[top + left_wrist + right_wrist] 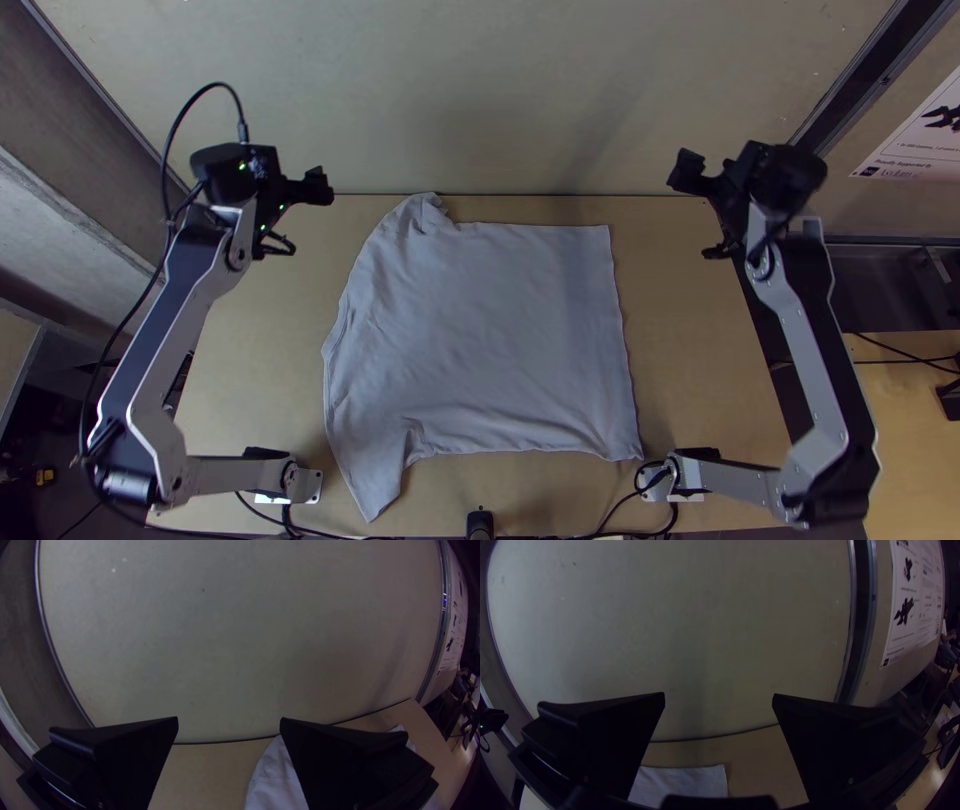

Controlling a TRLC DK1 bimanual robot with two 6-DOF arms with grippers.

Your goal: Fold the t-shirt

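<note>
The t-shirt lies spread in the middle of the overhead frame, its body flat and no fold made, so the job looks to be at its start. The next move probably calls for both grippers to come down to the cloth, pinch an edge or a sleeve and carry it inward; the crumpled part may want smoothing first, or the fold could come out uneven.

The shirt is pale, grey-blue in this light, with what looks like the hem towards the right of the frame. The lower sleeve points down at lower left, fairly flat; the upper sleeve is rucked up at the cloth's upper left. Light wrinkles cross the body.

The left gripper is at upper left in the overhead view, fingers wide apart, holding nothing. The right gripper, at upper right, is likewise wide open and empty. Both are clear of the cloth. The pale wooden counter carries the shirt, with a plain panel beyond its far edge.
</note>
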